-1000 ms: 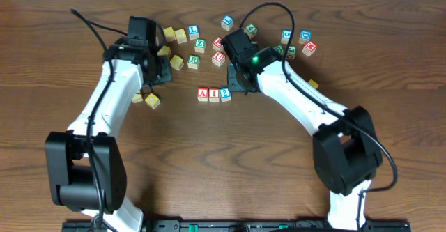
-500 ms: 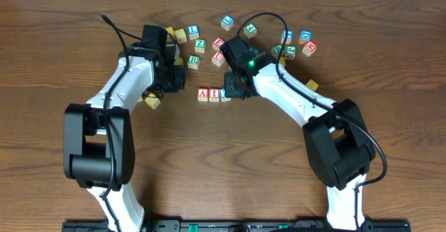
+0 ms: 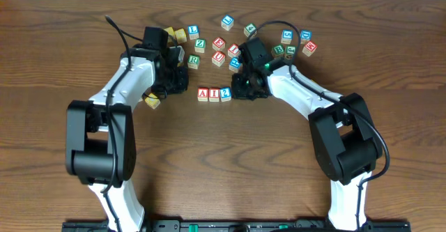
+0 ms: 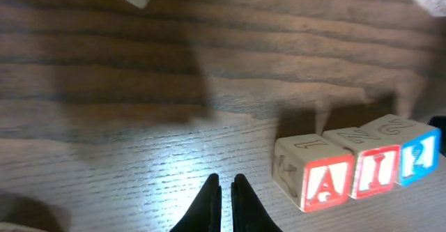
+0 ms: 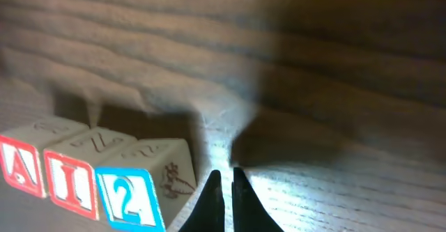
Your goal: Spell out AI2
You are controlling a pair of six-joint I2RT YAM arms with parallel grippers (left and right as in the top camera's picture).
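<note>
A block [image 3: 203,94], I block [image 3: 214,94] and 2 block [image 3: 225,94] are sitting touching in a row on the surface [image 3: 223,162], between my left pincer [image 4: 223,190] and right pincer [image 5: 224,187].

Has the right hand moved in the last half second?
Yes. The right hand has backed away from the 2 block, toward the right side of the overhead view. It was up against that block before; the block itself stayed put.

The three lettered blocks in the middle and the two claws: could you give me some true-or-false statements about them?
1. The A block, I block and 2 block stand touching in one row. True.
2. The left gripper holds the A block. False: it is shut on nothing, apart from the row.
3. The 2 block's printed face is red. False: it is blue; A and I are red.
4. The right gripper is shut and empty. True.
</note>
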